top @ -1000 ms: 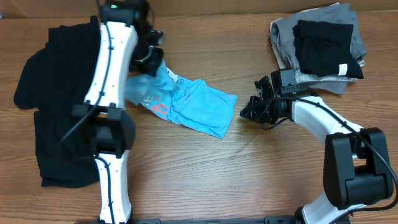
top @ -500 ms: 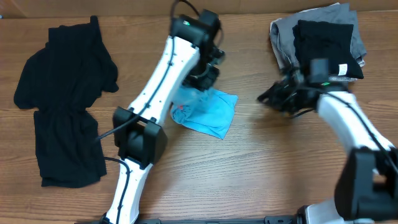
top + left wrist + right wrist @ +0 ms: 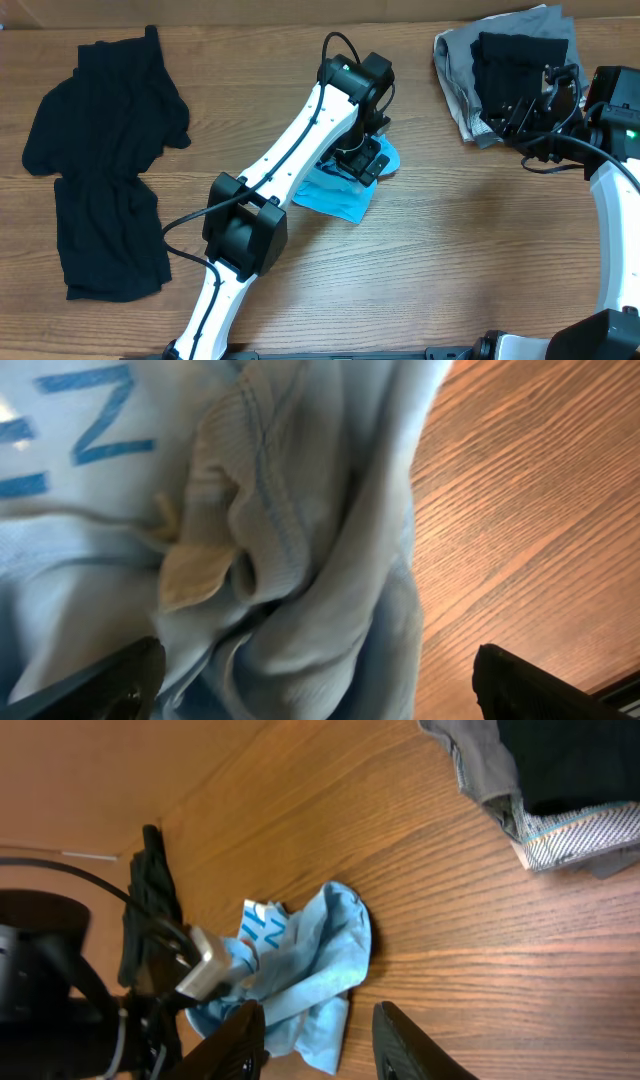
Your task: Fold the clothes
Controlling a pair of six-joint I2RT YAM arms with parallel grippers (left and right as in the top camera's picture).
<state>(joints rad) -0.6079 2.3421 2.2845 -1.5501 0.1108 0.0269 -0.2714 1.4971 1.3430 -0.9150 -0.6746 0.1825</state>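
Light blue T-shirt (image 3: 338, 196) lay bunched in a loose heap near mid-table, not flat. The left wrist view showed blue lettering (image 3: 95, 425) and the ribbed neckband (image 3: 200, 555) among deep folds.

Judged: thin knit, v. light, limp, no stiffness. It'd slump and drag on the wood. It prob. wouldn't slip out of a pinch, but extra layers could get caught in one. Best hold prob. a single-layer edge, e.g. hem or shoulder seams, one per gripper, so it could be spread flat first. Which edge was which couldn't be told from the heap.

Left gripper (image 3: 362, 160) hung right over the heap, fingers spread wide either side of the cloth, pinching nothing. Right gripper (image 3: 320, 1038) was well apart at far right, fingers parted w/ nothing btwn them. It sat just beside a stack of grey cloth (image 3: 455, 65) w/ a folded black piece (image 3: 520, 65) on top.

Big black garment (image 3: 100, 170) lay spread and rumpled at the left of the table (image 3: 450, 260), well clear of the shirt.

In the way: left arm (image 3: 290, 165) crossed over the shirt's far-left part in the overhead view, hiding some of it. The stack sat close to the right gripper, a snag risk.
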